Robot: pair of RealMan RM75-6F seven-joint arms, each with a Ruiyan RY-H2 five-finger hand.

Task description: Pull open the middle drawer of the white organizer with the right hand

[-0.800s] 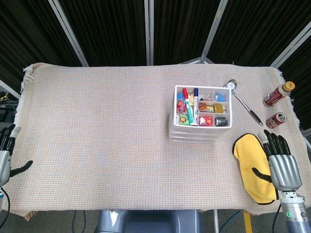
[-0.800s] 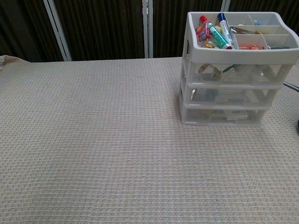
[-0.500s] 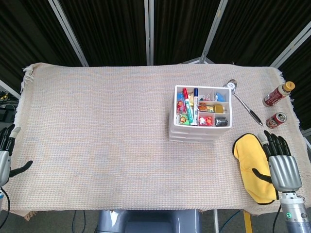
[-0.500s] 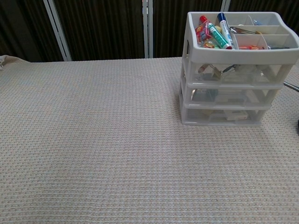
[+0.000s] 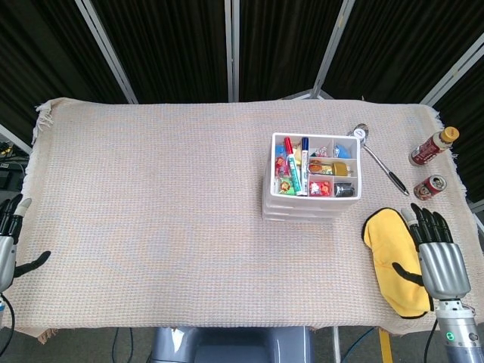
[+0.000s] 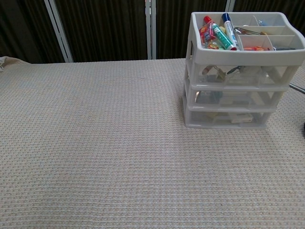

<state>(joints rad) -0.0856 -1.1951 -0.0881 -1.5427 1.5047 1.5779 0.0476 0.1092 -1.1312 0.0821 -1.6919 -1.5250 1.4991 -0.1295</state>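
The white organizer (image 5: 311,181) (image 6: 238,71) stands right of the table's middle, its top tray full of markers and small items. In the chest view its three clear drawers face me, all pushed in; the middle drawer (image 6: 236,98) sits flush. My right hand (image 5: 439,257) is at the table's front right corner, fingers spread and empty, over the near edge of a yellow cloth (image 5: 389,257), well apart from the organizer. My left hand (image 5: 9,242) hangs off the table's left edge, fingers apart, holding nothing. Neither hand shows in the chest view.
A woven beige cloth (image 5: 151,212) covers the table. Right of the organizer lies a black-handled ladle. A small bottle (image 5: 432,145) and a can (image 5: 429,187) stand near the right edge.
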